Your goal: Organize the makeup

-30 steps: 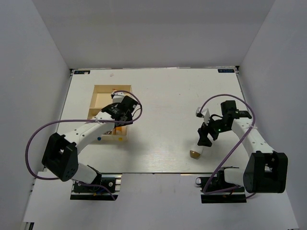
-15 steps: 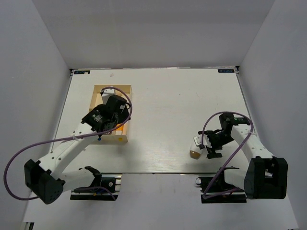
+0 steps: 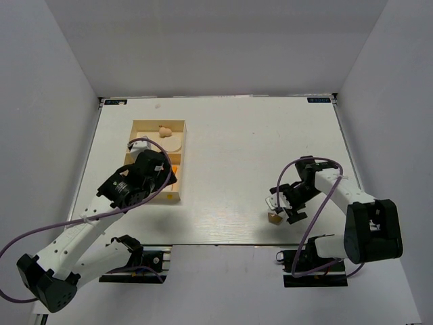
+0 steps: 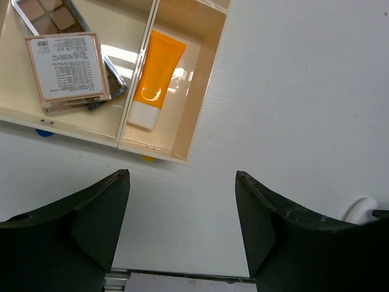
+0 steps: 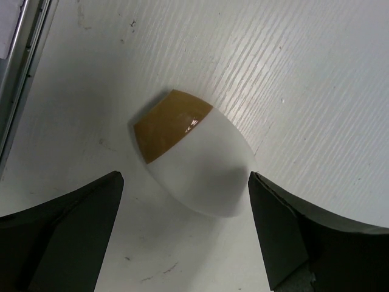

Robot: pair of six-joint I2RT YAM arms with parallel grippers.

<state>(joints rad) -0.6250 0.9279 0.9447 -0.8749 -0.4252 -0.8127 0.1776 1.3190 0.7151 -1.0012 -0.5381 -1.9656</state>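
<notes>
Right jaws wide — egg shape (image 5: pixel 196 163) between

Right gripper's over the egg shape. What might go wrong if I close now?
The white-tan egg shape is glossy and rounded, so it may squirt out as the open right gripper closes. It lies near the table front edge, so a slip could roll it off. The left gripper hovers near the wooden box, possibly blocking the drop-off.

The white-tan egg shape (image 5: pixel 191 164) is gleaming, smooth and glossy, on the finely ridged table (image 5: pixel 316 91). The orange tube (image 4: pixel 157 73) is shining like plastic.
</notes>
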